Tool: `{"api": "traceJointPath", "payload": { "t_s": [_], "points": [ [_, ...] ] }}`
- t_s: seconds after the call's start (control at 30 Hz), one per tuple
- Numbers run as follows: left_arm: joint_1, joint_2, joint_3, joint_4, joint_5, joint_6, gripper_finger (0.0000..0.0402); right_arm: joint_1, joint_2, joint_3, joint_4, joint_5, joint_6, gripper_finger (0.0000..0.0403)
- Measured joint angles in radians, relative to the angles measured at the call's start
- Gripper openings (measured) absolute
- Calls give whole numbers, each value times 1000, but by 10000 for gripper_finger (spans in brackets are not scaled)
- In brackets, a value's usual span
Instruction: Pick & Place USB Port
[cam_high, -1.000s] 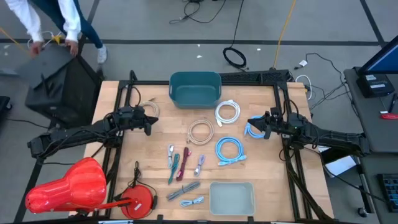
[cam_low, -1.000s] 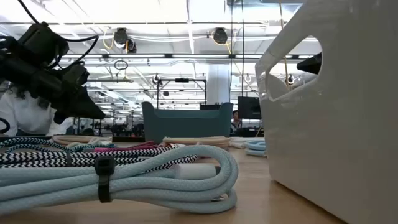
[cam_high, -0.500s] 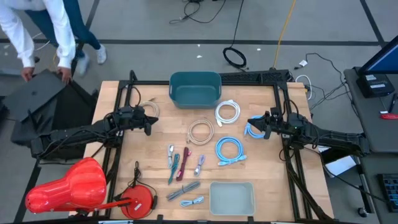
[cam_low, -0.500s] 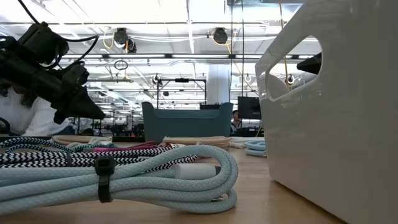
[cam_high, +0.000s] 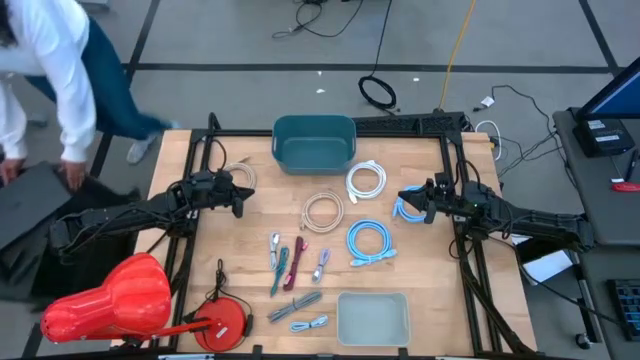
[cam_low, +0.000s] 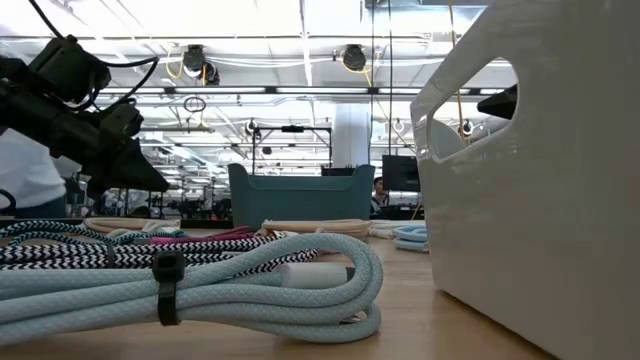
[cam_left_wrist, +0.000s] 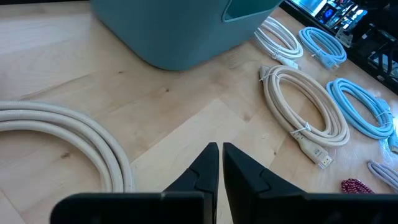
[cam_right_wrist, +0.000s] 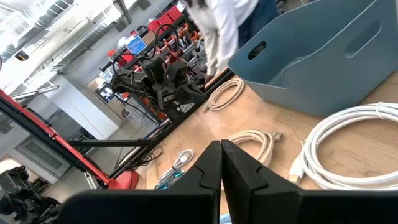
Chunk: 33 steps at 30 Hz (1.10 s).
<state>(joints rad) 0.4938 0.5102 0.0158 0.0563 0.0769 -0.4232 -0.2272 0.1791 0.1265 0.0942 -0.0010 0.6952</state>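
Note:
Several coiled USB cables lie flat on the wooden table (cam_high: 250, 235): a white coil (cam_high: 366, 181), a beige coil (cam_high: 322, 212), a blue coil (cam_high: 370, 242), a pale blue coil (cam_high: 408, 210) and another beige coil (cam_high: 240, 175). Smaller bundled cables (cam_high: 297, 262) lie toward the near side. A teal bin (cam_high: 314, 142) stands at the far edge, a pale bin (cam_high: 373, 318) at the near edge. My left gripper (cam_high: 238, 197) hovers shut by the left beige coil (cam_left_wrist: 74, 124). My right gripper (cam_high: 403, 197) hovers shut above the pale blue coil. Neither has anything between its fingers.
A red object (cam_high: 110, 300) and a red reel (cam_high: 225, 320) sit at the near left corner. A person (cam_high: 50, 80) bends over dark cases beyond the table's left side. In the low view a striped pale blue cable (cam_low: 200, 285) lies close to the camera.
Both arms have kept still and no cable has moved. The person beyond the table's left side has shifted toward the left and bent lower.

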Motion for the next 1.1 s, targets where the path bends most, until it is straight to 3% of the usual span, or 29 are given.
{"api": "traceJointPath", "payload": {
  "t_s": [0.93,1.1],
  "points": [
    [0,0,0,0,0,0,24,0,0,0,1,0,1,0],
    [0,0,0,0,0,0,24,0,0,0,14,0,104,0]
  ]
}}
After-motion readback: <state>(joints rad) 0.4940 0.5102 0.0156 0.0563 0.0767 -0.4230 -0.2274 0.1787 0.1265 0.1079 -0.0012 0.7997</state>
